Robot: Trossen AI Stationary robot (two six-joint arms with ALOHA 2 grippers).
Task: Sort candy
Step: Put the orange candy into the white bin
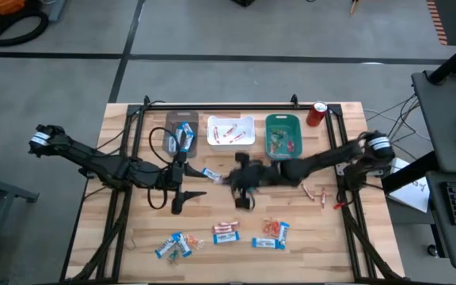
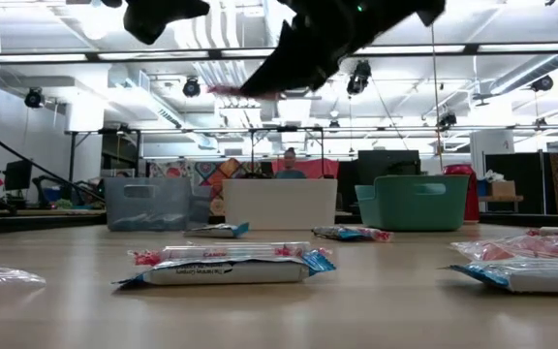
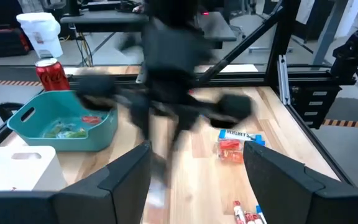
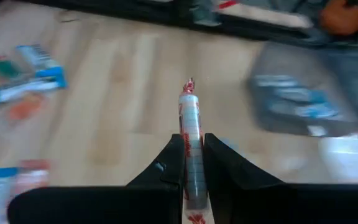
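Gripping a red-and-white candy bar [image 4: 190, 134], the right tool [image 4: 191, 163] hovers; left tool [image 3: 194, 180] gapes.

Bright overhead strip lights; right wrist view motion-blurred; low view's foreground soft.

1. The wooden table [image 1: 133, 134] carried three bins in a row along its far edge: grey bin [image 1: 170, 125], white bin [image 1: 230, 131], teal bin [image 1: 283, 134].
2. A red can [image 1: 317, 113] stood just beside the teal bin.
3. Wrapped candy [image 1: 226, 233] lay scattered along the near edge.
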